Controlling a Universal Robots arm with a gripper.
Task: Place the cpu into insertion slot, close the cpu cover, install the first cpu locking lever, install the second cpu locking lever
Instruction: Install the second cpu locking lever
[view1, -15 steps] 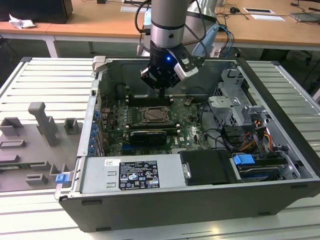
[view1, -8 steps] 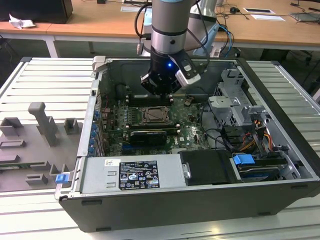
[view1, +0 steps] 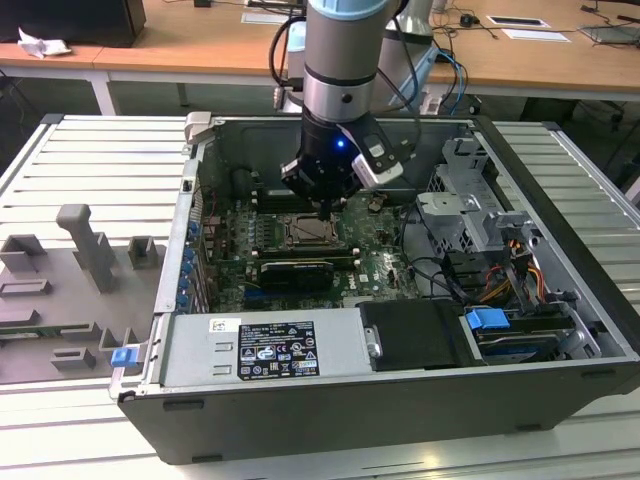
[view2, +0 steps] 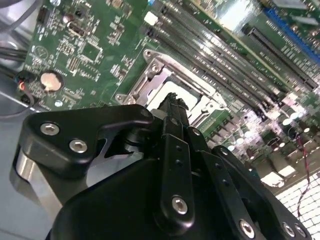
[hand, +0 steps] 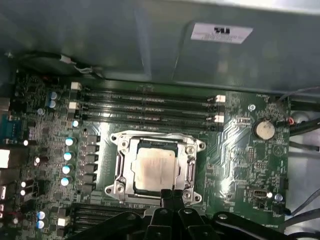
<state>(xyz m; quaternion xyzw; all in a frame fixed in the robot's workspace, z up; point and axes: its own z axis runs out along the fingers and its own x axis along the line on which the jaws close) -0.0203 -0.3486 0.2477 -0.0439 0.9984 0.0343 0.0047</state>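
You see the cpu (hand: 155, 169) already seated in the insertion slot (hand: 121, 165) mid-motherboard (hand: 240, 150), the cpu cover (hand: 190, 161) lying flat around it; the gripper (hand: 172, 196), fingers pinched together on nothing, sits over the socket.

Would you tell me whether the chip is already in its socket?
In: the chip lies flat inside the socket, its pale face showing through the cover.

gripper (view2: 172, 102) over insertion slot (view2: 170, 85) — green motherboard (view2: 95, 45)
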